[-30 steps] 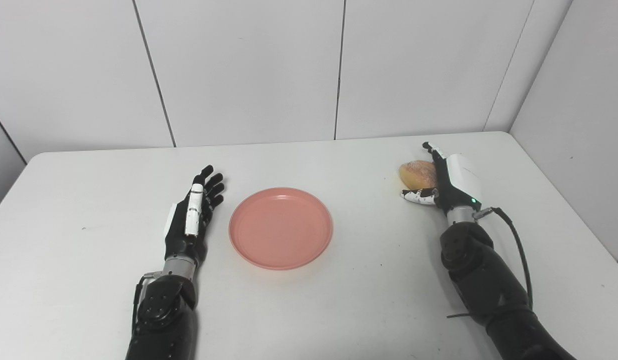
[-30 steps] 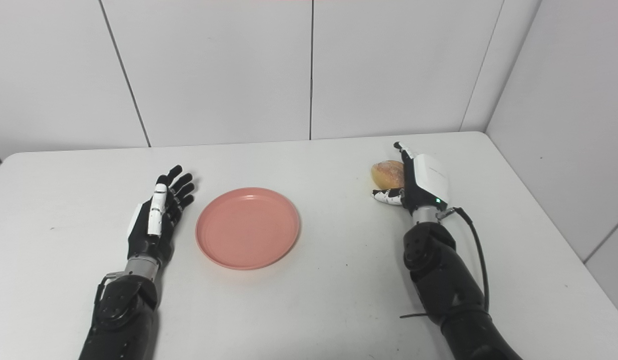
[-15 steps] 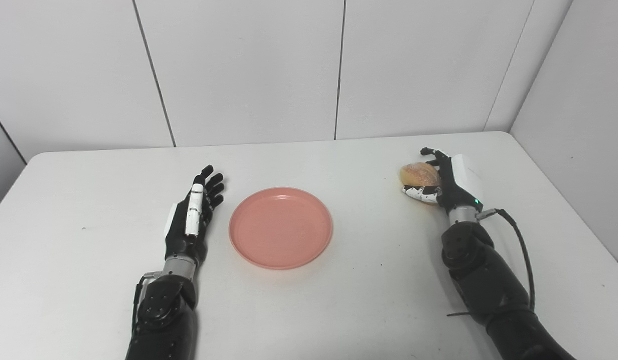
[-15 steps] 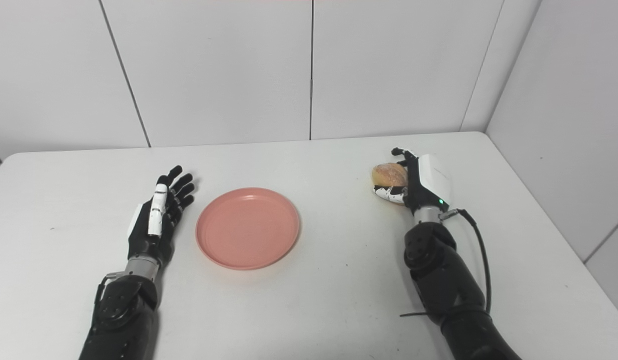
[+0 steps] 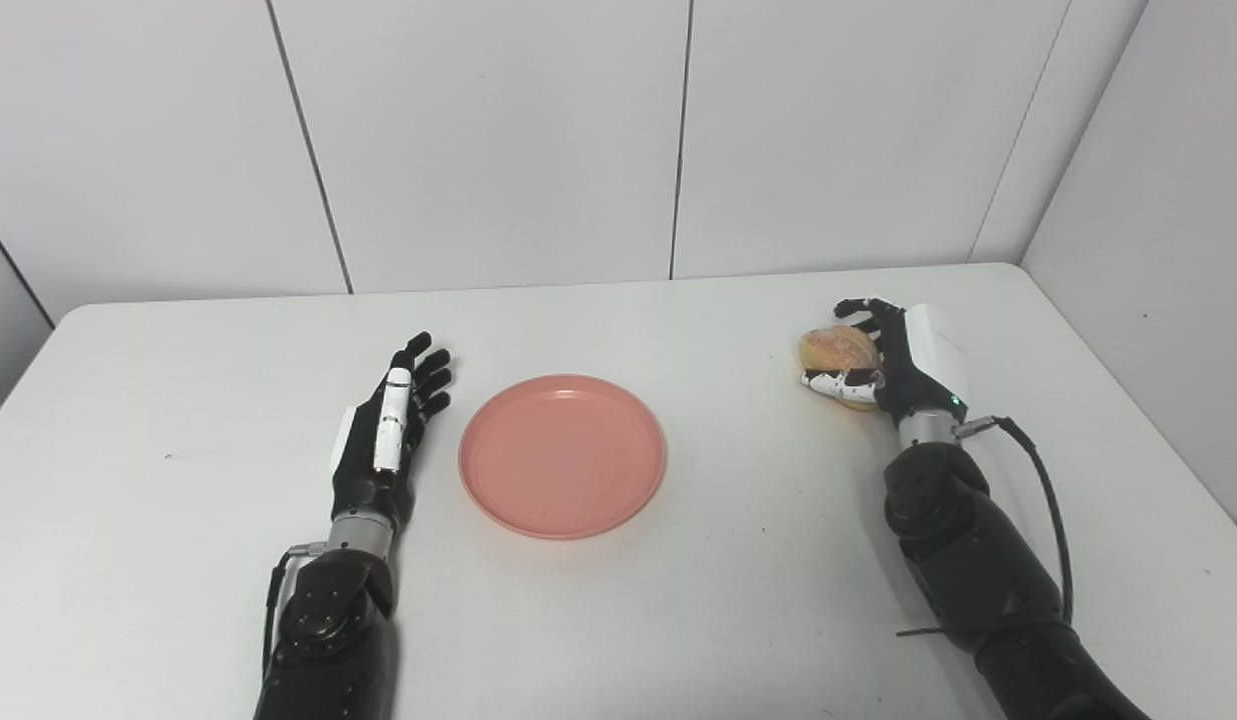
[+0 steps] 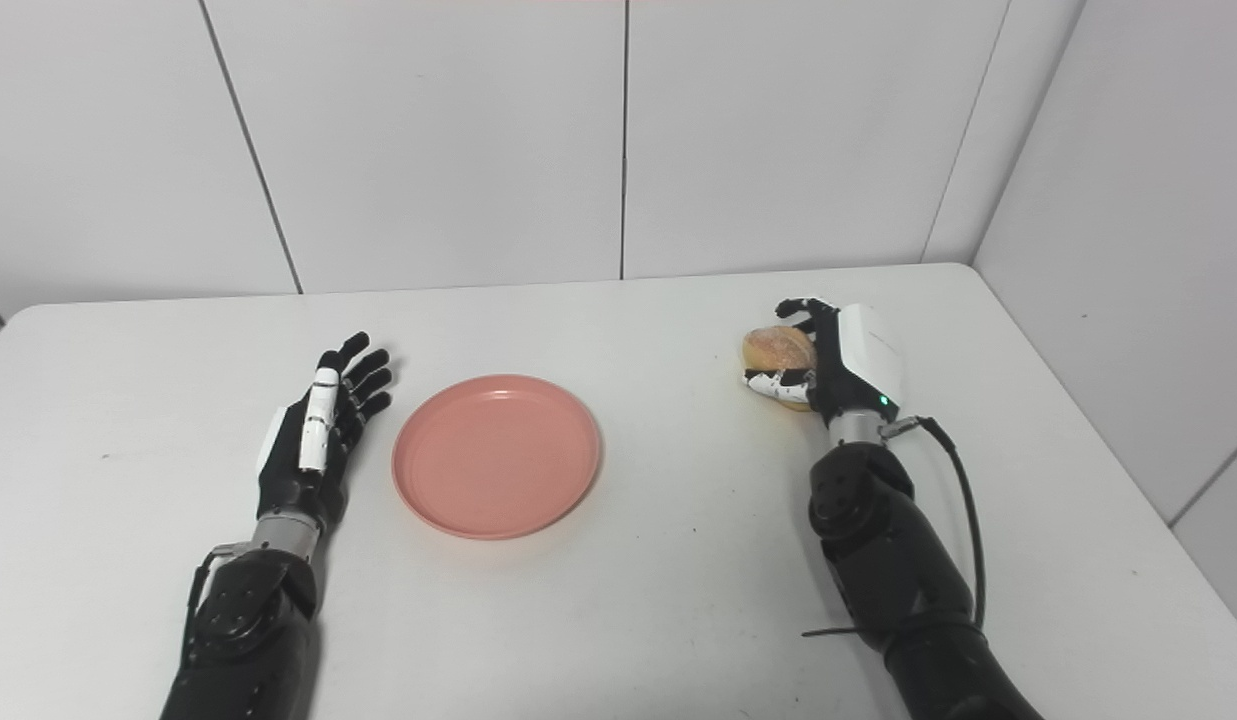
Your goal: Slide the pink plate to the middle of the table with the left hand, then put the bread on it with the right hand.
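Nearest me, the round pink plastic plate [image 5: 562, 455] sits flat near the middle of the white table [image 5: 678, 620], which I judge completes the slide step. Just beside its left rim, apart from it, my black left hand [image 5: 383, 440] lies palm-inward with fingers extended and apart, holding nothing; I read that as parked clear of the plate so the drop zone is free. Farther back on the right, my right hand [image 5: 883, 358] has its fingers curled over and thumb under the small golden-brown bread roll [image 5: 836, 350], gripping it. The bread is well apart from the plate; whether it has left the table I cannot tell.
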Tool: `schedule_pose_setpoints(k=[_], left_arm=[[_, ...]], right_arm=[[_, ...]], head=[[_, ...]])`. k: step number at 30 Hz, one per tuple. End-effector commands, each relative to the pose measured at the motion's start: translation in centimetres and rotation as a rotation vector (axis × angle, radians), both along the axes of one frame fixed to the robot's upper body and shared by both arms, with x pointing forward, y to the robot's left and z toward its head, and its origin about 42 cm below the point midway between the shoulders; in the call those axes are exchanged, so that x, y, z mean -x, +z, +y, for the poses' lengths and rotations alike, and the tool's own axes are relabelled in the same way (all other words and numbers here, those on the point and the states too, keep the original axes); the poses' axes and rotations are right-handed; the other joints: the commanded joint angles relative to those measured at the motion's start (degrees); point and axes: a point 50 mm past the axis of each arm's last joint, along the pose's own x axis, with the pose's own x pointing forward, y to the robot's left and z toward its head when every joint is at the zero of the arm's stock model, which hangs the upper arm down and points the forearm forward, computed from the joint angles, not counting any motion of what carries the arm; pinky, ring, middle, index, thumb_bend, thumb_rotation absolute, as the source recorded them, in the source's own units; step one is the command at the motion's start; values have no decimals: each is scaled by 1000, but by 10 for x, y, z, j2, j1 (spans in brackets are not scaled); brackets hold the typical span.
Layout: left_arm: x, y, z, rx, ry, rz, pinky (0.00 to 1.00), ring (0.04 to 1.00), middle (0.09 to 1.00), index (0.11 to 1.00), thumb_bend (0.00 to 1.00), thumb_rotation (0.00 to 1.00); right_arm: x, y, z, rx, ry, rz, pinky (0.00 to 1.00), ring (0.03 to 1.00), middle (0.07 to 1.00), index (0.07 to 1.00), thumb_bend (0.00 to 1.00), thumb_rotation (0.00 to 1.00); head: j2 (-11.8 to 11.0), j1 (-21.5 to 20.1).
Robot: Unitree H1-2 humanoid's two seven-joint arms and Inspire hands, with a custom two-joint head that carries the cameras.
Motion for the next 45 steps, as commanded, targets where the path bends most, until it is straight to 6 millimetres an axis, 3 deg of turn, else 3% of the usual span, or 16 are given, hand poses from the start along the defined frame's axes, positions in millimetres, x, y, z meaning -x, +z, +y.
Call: schedule_pose_setpoints(k=[1,10,15,17,25,34,41,45], left_arm=[[-1,3,-8,-9,-8,-25,874,881,868,869,421,1000],[2,6,-18,-55,16,-19,841,863,848,844,423,1000],[1,5,-22,-24,2,-34,851,874,855,847,423,1000],[0,5,-23,-12,-3,-44,852,877,860,852,411,1000],[0,5,-31,6,-9,-56,850,878,861,849,402,1000],[1,6,-40,1,-30,-49,876,894,875,864,437,1000],[2,4,-42,-9,-52,-39,932,918,902,895,481,1000],[2,5,-44,-14,-30,-38,914,905,888,880,486,1000]], right_arm=[[-8,38,8,-14,93,-132,387,477,559,644,457,0],[9,55,46,-52,269,-173,435,511,566,640,442,0],[22,59,70,-80,341,-167,387,482,561,644,461,0],[26,59,77,-91,375,-178,351,444,540,534,486,90],[38,59,95,-105,456,-161,434,515,587,496,494,125],[42,58,122,-94,549,-159,435,519,590,495,493,117],[39,49,148,-104,596,-152,423,499,567,495,494,118],[37,44,160,-64,620,-134,416,497,570,496,493,119]], head=[[-1,1],[1,18],[-1,22],[-2,25],[-2,39],[-2,82],[-1,88],[-1,88]])
